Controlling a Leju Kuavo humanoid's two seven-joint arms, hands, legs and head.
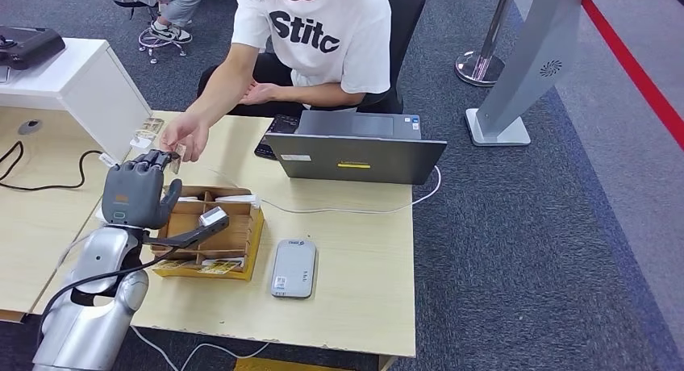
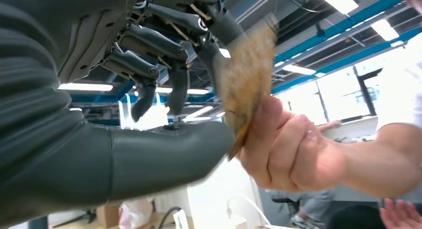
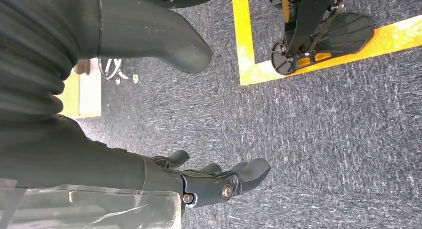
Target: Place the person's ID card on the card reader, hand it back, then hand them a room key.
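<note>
A: Left hand [image 1: 139,192]?
B: Raised above the far left part of the table [image 1: 355,258], palm turned away from the head camera, fingers upright. In the left wrist view the left hand [image 2: 149,89] has its fingers curled toward a blurred brownish card [image 2: 249,79], thumb underneath it.
A: Holding the card?
B: Fingertips and thumb close on it, so it looks pinched. The person's hand [image 2: 288,149] grips the same card from the other side. Both have it.
A: Where is that in the head view?
B: Just beyond the robot's fingertips, where the person's hand [image 1: 184,135] reaches in from the far side. The card itself is too small to make out there.
A: Right hand?
B: The right hand [image 3: 219,181] hangs over grey carpet [image 3: 323,139], fingers loosely bent and apart, nothing in it.
A: Card reader?
B: A grey flat device [image 1: 294,267] lies on the table near the front, just right of the wooden tray [image 1: 246,246]. Nothing lies on it.
A: The tray?
B: Divided into compartments, some cards at its near edge, directly below the raised left hand. Contents are hard to tell.
A: Anything else?
B: An open grey laptop [image 1: 355,149] at the far edge, with a white cable [image 1: 363,210] running along the table. The person sits behind it in a white t-shirt [image 1: 323,32]. White box [image 1: 81,89] at the far left.
</note>
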